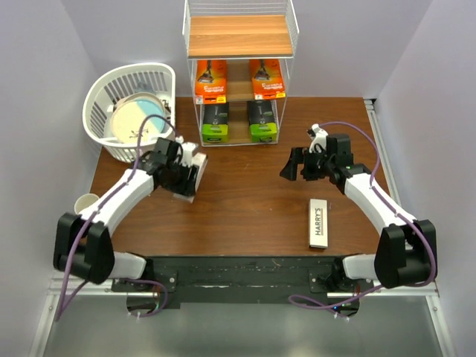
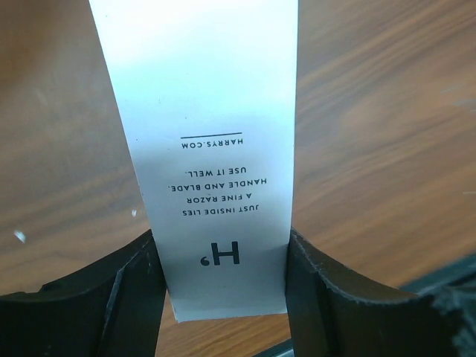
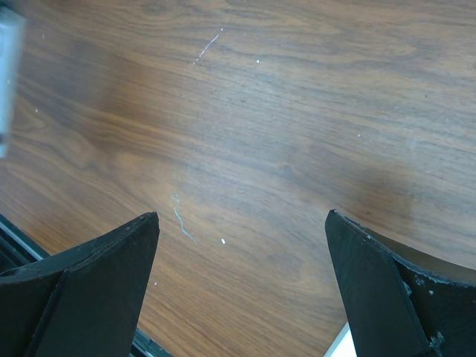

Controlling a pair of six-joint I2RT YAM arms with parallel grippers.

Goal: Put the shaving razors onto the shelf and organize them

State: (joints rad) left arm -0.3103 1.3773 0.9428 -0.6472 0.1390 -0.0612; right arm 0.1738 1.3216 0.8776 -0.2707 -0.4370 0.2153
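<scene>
Left gripper (image 2: 221,256) clamps a slim white Harry's box (image 2: 204,104) over the table (image 1: 245,204), left side; right gripper (image 3: 242,238) gapes, empty. Step in hand: transport. Next move calls for carrying it far, onto the shelf (image 1: 239,36).

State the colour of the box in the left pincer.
The box is white with black lettering, clearest in the left wrist view.

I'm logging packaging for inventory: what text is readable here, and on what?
"HARRY'S": loose white box on table.
"JUST INSIDE LIES A FINE RAZOR HANDLE AND BLADE. USE IT WELL.": held white box in left end effector.
"HARRYS.COM": same box.
"H": same box.
Orange packs, black-and-green packs: too small to read.
</scene>
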